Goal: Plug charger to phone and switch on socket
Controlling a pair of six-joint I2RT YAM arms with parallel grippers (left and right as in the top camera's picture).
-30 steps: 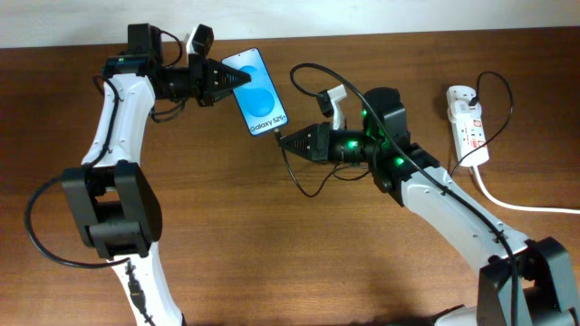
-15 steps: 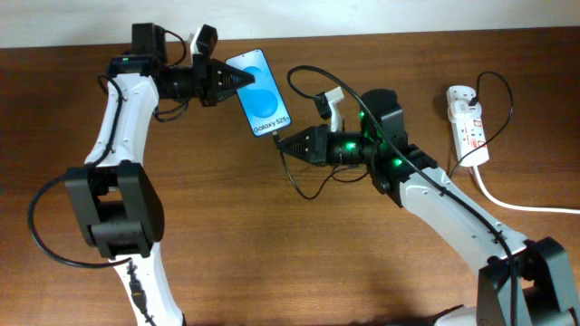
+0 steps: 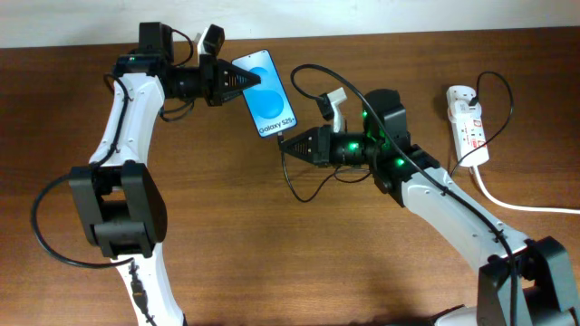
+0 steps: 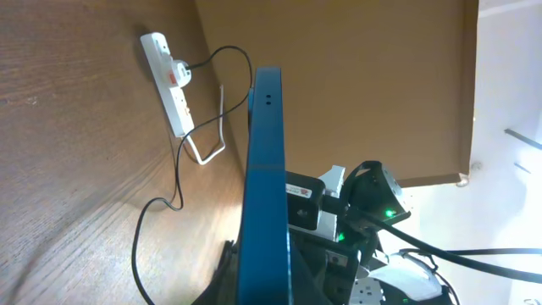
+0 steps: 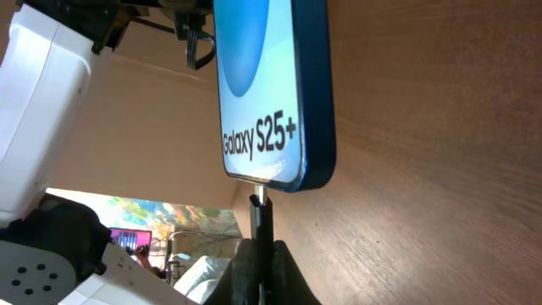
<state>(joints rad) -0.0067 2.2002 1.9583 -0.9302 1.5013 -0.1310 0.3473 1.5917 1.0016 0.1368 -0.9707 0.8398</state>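
The phone (image 3: 267, 93), blue screen with "Galaxy S25+", is held above the table by my left gripper (image 3: 241, 81), shut on its upper end. In the left wrist view the phone (image 4: 264, 186) shows edge-on between the jaws. My right gripper (image 3: 292, 142) is shut on the charger plug (image 3: 282, 139). In the right wrist view the plug tip (image 5: 260, 203) touches the phone's bottom edge (image 5: 279, 182). The thin black charger cable (image 3: 313, 77) loops behind to the socket (image 3: 467, 122), a white power strip at the right; it also shows in the left wrist view (image 4: 169, 80).
A thick white cord (image 3: 521, 204) runs from the socket off the right edge. The charger cable sags in a loop (image 3: 304, 186) on the wooden table (image 3: 272, 254) below my right gripper.
My left gripper has carried the phone a little to the right, toward the plug. My right gripper has stayed nearly still; the plug tip now meets the phone's bottom edge.
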